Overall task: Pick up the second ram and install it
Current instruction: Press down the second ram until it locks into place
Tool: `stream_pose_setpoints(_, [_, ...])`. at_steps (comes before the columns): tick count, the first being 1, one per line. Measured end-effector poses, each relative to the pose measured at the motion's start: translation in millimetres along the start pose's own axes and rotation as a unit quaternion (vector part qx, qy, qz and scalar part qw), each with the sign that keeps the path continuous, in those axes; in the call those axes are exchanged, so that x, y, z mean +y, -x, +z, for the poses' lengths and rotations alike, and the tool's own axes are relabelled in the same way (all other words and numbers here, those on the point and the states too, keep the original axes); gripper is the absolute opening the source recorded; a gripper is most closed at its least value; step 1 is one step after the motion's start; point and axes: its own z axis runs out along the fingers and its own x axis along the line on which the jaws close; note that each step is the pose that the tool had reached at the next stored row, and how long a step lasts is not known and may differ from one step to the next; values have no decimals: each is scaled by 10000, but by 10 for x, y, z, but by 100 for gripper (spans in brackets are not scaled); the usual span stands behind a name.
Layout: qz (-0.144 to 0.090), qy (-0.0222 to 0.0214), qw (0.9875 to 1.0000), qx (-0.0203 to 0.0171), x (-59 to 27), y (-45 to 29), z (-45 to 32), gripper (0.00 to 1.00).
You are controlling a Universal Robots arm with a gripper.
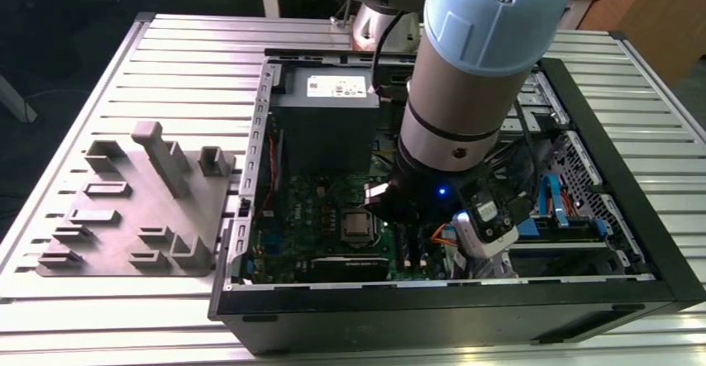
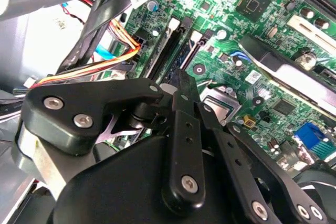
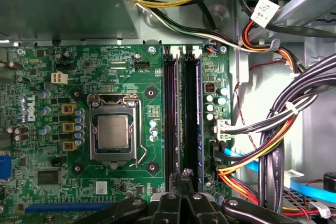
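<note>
My gripper (image 3: 181,176) is shut, its two black fingertips pressed together with nothing visible between them. It hovers at one end of two long black memory slots (image 3: 170,119) that lie side by side on the green motherboard (image 3: 47,145). The tips sit over the gap between the slots. The slot farther from the processor (image 3: 192,114) has a bluish sheen along it. I cannot tell the second ram apart from the slots. In the second wrist view the gripper (image 2: 181,85) points at the same slots (image 2: 170,45). In the exterior view the gripper (image 1: 411,234) reaches down into the open computer case (image 1: 634,242).
The processor socket (image 3: 111,132) lies beside the slots. Bundles of black, orange and yellow cables (image 3: 273,135) crowd the other side. A grey power supply (image 1: 326,126) fills the back of the case. A grey fixture (image 1: 121,217) with upright blocks stands on the slatted table (image 1: 111,68), at the exterior view's left.
</note>
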Motion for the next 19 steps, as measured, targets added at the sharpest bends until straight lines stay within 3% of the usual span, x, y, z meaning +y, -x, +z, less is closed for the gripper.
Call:
stream_pose_setpoints(4, [0,0,10000,0,17,-1,1,7])
stream_pose_setpoints(15, [6,1,10000,0,210,-11,10,7])
stream_pose_setpoints(19, [6,2,10000,0,228,-14,6,7])
